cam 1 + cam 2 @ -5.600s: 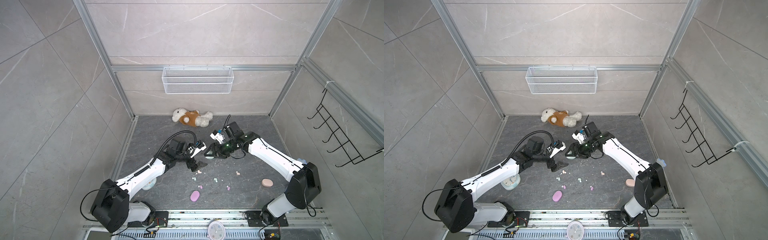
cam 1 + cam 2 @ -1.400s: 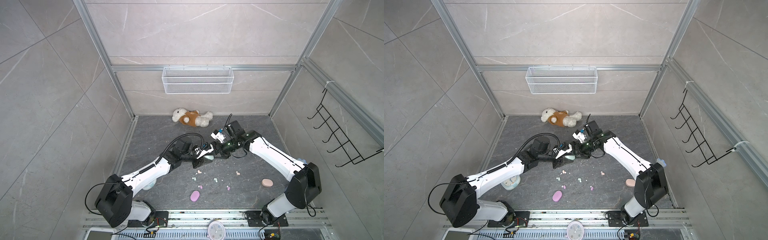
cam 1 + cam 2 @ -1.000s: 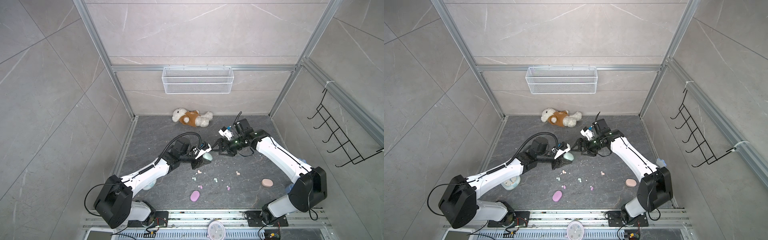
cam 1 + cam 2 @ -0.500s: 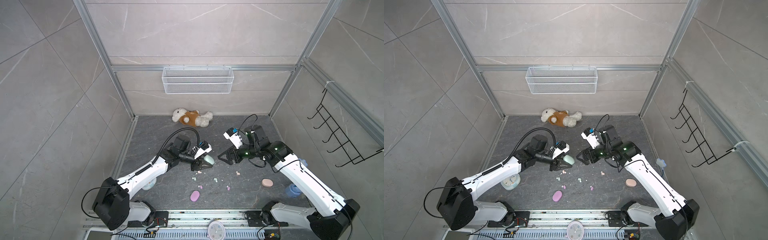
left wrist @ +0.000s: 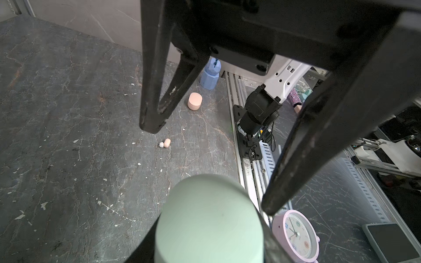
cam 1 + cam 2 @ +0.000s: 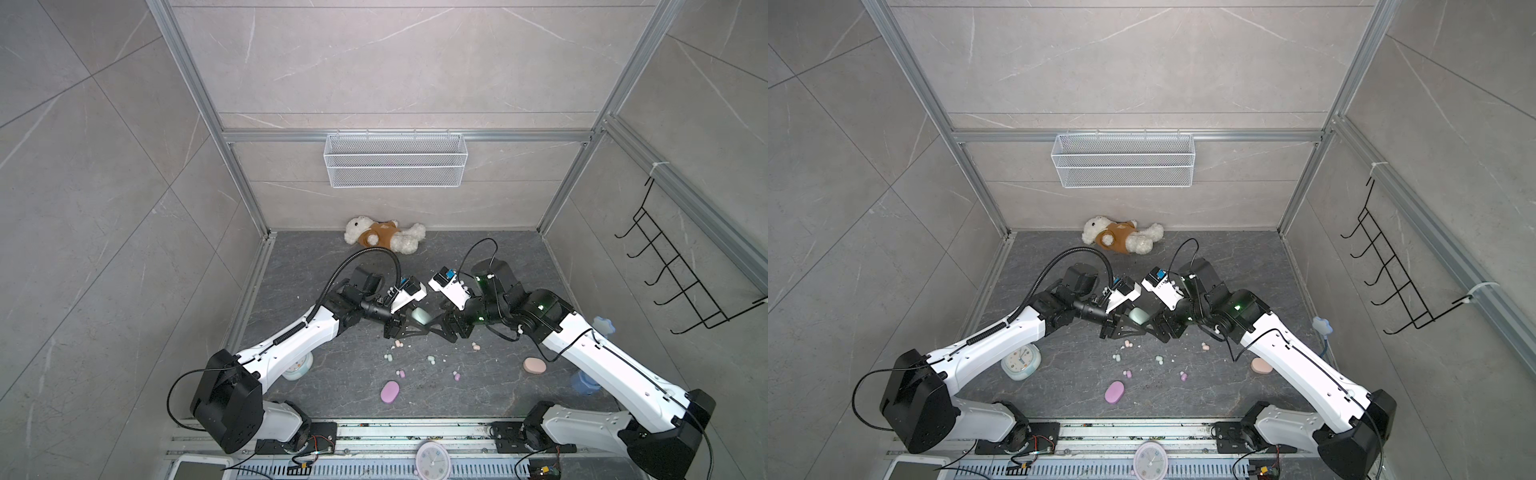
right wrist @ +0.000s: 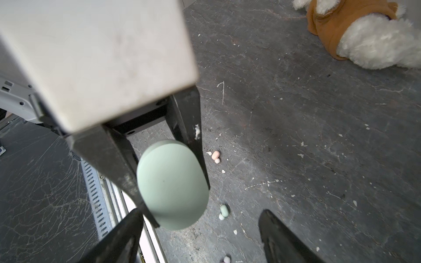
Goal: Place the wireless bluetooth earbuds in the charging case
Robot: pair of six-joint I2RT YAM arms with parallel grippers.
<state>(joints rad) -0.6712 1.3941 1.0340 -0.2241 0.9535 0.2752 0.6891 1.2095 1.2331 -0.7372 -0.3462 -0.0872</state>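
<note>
The left arm (image 6: 299, 337) and right arm (image 6: 602, 365) have white shells and black joints, looping black cables (image 6: 365, 250), small green lights (image 6: 540, 306) and scuffed black jaws.

The mint case (image 7: 170, 186) looks like smooth, matt plastic, as does the peach case (image 5: 195, 101). The floor (image 7: 296, 102) is dark veined stone, dull, scuffed and flecked white. The teddy (image 7: 376, 43) is fluffy white plush in brown cloth. The basket (image 6: 395, 166) is white wire mesh; the arms (image 6: 299, 336) wear glossy white plastic shells. The frame (image 6: 519, 136) is brushed metal.
</note>
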